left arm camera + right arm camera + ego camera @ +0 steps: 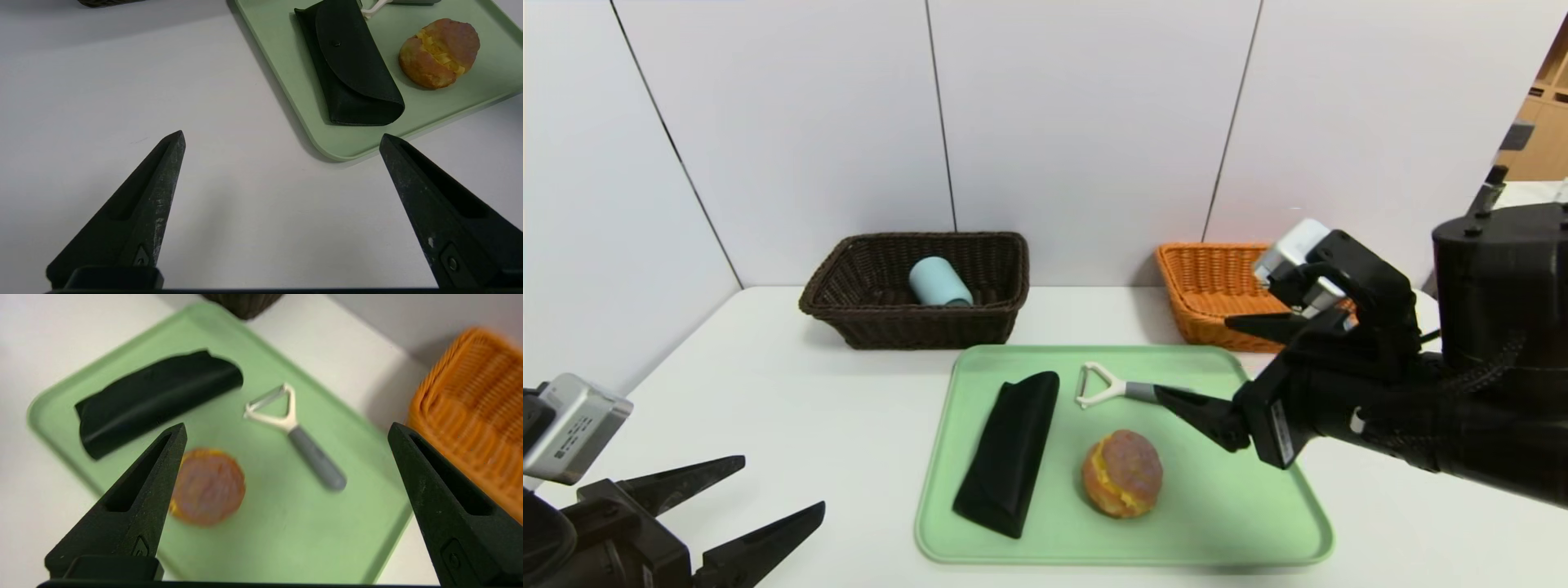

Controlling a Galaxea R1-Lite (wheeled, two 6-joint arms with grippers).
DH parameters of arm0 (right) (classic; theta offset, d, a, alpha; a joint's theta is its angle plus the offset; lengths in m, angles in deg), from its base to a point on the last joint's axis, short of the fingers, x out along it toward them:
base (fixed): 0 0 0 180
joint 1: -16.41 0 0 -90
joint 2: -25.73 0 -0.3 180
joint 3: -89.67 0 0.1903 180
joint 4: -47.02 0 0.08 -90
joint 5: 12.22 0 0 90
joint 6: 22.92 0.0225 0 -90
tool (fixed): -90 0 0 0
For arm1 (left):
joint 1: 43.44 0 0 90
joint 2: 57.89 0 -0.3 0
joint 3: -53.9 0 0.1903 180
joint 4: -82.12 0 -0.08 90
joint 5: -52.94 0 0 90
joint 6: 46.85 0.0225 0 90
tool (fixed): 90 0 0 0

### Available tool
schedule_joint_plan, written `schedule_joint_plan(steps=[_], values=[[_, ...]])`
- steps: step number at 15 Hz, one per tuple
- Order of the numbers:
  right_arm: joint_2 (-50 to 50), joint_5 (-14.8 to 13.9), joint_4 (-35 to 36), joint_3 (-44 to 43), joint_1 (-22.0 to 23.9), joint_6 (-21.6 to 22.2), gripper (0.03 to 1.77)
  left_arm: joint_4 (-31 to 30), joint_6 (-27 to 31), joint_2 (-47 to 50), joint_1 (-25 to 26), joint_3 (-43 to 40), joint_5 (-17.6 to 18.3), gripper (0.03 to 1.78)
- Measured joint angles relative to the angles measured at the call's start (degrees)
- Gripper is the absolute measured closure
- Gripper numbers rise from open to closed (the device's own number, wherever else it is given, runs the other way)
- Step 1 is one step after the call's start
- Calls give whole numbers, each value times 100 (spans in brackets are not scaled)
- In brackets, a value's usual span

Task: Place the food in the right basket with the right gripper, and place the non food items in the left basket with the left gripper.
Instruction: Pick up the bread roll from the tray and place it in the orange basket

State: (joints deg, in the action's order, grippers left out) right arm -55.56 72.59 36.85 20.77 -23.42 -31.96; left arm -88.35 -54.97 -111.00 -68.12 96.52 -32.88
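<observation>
i hold my right pincer (1237,367) spread wide and empty over the tray's (1258,523) right side, since the bun (1121,474) there belongs in the orange basket (1205,294) far right; left pincer (768,498) released, parked near left.

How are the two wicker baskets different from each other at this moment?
The left basket is dark brown; the right basket is orange. The left basket holds a blue-grey cup lying on its side; the right basket shows nothing inside, though the right arm partly hides it. Both are rectangular woven wicker.
</observation>
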Motion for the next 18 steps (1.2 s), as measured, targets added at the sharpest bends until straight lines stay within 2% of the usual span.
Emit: schedule_joint_plan(steps=[6, 12, 18], values=[[299, 0, -63, 562, -215, 341, 11, 6, 2, 77, -1, -48, 2, 12], [-7, 1, -11, 584, -518, 573, 11, 4, 10, 107, -1, -59, 2, 12], [-560, 9, 71, 350, -595, 640, 11, 4, 0, 108, 0, -48, 4, 12]])
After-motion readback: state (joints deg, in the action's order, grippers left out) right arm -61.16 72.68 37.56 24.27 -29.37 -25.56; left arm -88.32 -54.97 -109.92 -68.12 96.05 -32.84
